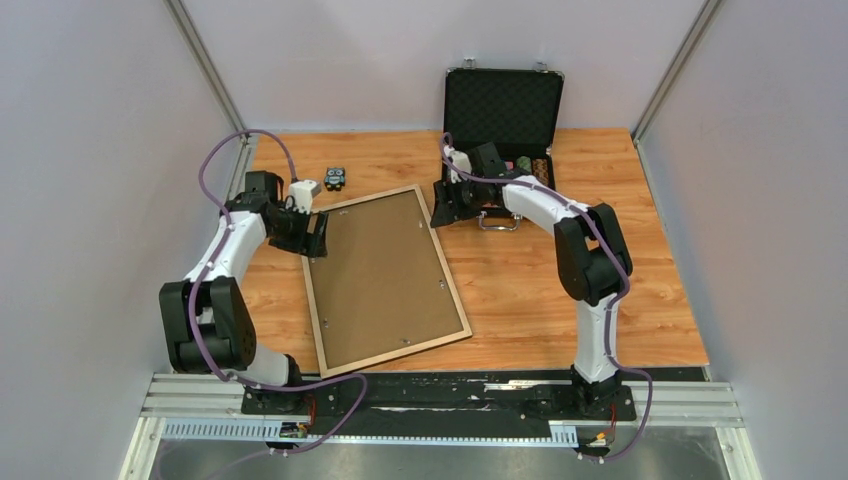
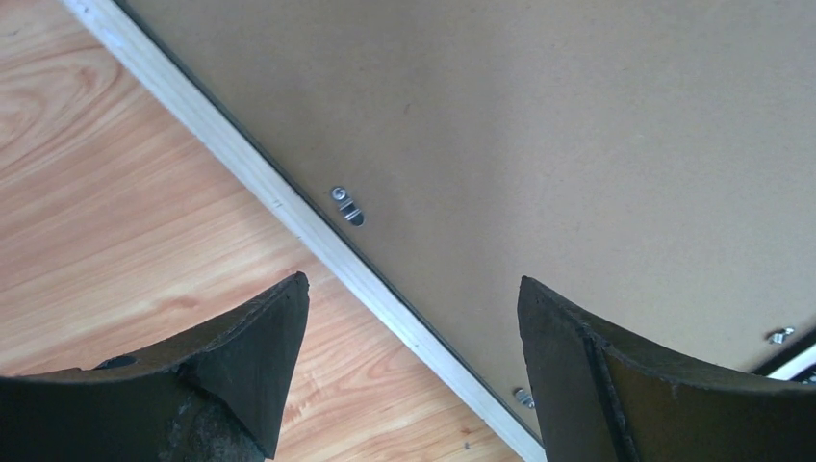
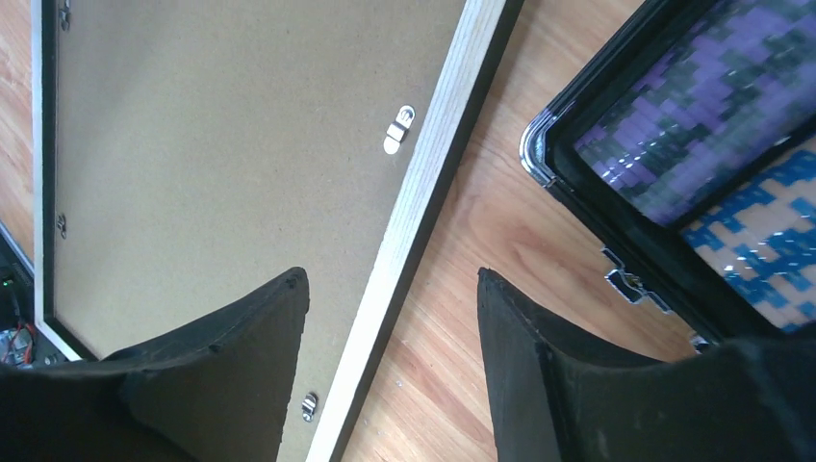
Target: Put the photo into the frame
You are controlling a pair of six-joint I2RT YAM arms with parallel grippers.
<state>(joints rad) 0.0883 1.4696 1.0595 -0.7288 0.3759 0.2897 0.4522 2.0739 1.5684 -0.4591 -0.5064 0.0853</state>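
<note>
Left end effector (image 2: 414, 281): jaws spread wide, gripping nothing, poised over the frame (image 3: 423, 192), whose pale left rail passes beneath the gap. The frame lies flat on the surface (image 1: 520, 290), brown backing panel (image 1: 385, 275) uppermost. Right end effector (image 3: 391, 274): jaws wide, empty, over the frame's right rail. Black case (image 1: 503, 110) just to its right.

A large rectangular picture frame (image 1: 453, 290) with thin, pale natural-wood rails lies flat on the table (image 1: 620, 270), left of centre. Its back faces up. The long sides run near to far, with the far end angled slightly left. A plain brown backing panel (image 1: 385, 275) fills the opening, and small metal clips (image 2: 348, 205) sit along the inner edge.
</note>
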